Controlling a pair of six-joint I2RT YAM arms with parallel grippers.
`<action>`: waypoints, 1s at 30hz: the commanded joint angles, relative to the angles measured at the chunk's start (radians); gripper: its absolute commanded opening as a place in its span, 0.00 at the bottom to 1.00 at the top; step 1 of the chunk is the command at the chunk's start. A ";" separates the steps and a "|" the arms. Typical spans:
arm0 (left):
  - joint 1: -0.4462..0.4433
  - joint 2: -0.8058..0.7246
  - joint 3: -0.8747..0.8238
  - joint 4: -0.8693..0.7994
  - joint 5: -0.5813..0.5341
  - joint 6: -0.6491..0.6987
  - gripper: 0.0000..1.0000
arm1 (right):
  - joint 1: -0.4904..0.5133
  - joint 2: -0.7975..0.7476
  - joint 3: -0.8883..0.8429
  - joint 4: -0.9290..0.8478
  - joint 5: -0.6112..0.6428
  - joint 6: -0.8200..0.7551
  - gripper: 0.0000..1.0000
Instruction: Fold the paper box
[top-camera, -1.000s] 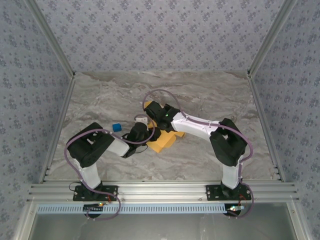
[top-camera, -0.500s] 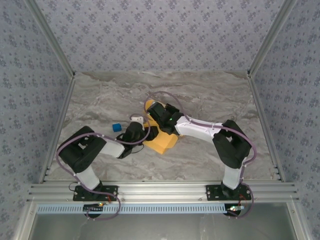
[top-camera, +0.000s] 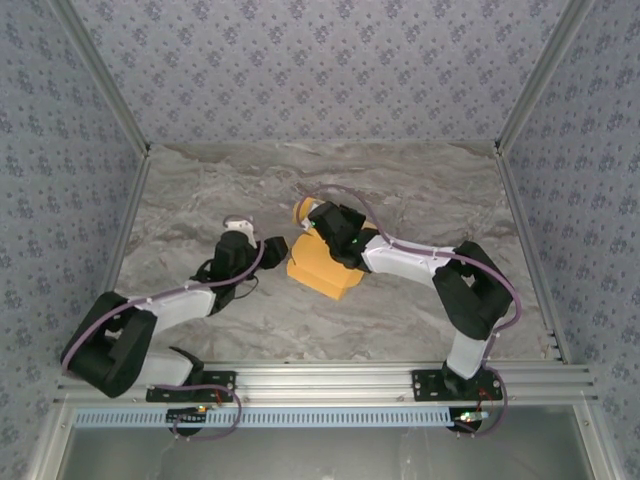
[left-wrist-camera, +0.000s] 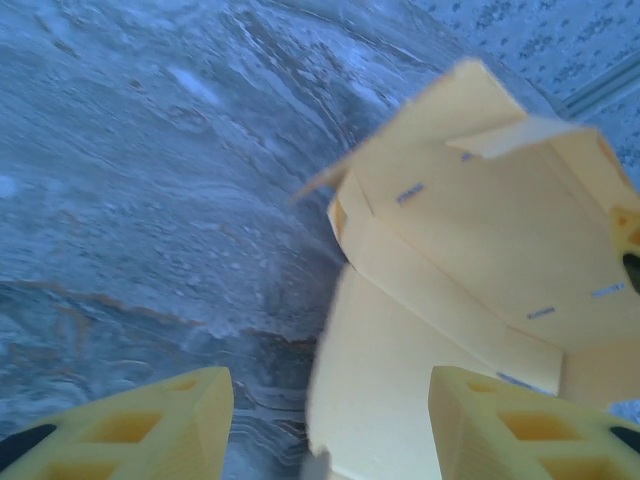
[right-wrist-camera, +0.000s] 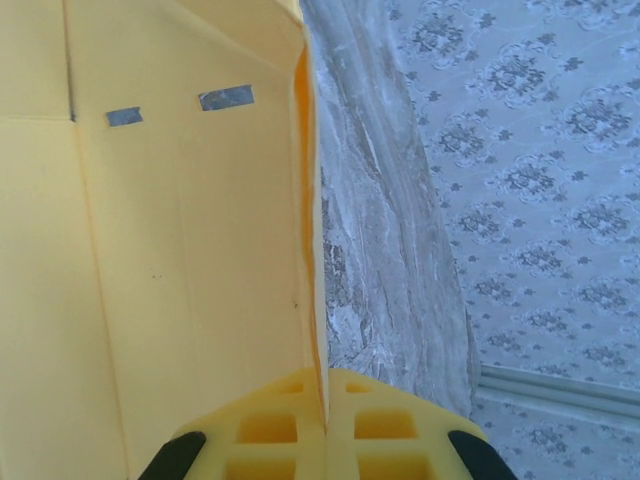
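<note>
Swinging out since a second ago, the left arm is now lying long and low toward the left side of the counter. Its elbow is no longer bunching up near the middle. The paper box is sitting a little more squarely than it was, with its near panel lying flatter. The right arm is reaching in from the right and bending over the box's far end.

The box is lying near the middle of the counter, partly folded. Its long axis is running on a diagonal from far left to near right, and one flap is standing up at the far-left end.

The right claw is pinching together on the edge of an upright wall of the box, so that arm is already holding it. The left claw is spread apart and gripping nothing. It is sitting just beside the box's left edge and facing it. In the left wrist view the box is lying ahead and to the right, with a loose flat panel reaching toward the gap between the fingers.

The coming move is probably turning on this: the left claw needs to travel rightward, across the box's long axis, to catch that loose panel while the right claw is steadying the wall.
</note>
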 joint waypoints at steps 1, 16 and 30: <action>0.046 -0.024 0.068 -0.115 0.118 0.058 0.54 | -0.019 -0.055 -0.015 0.040 -0.066 -0.050 0.00; 0.037 -0.040 0.139 -0.134 0.311 0.244 0.55 | -0.158 -0.196 0.178 -0.462 -0.538 0.147 0.00; -0.053 -0.029 0.281 -0.307 0.285 0.540 0.58 | -0.304 -0.209 0.369 -0.790 -0.947 0.303 0.00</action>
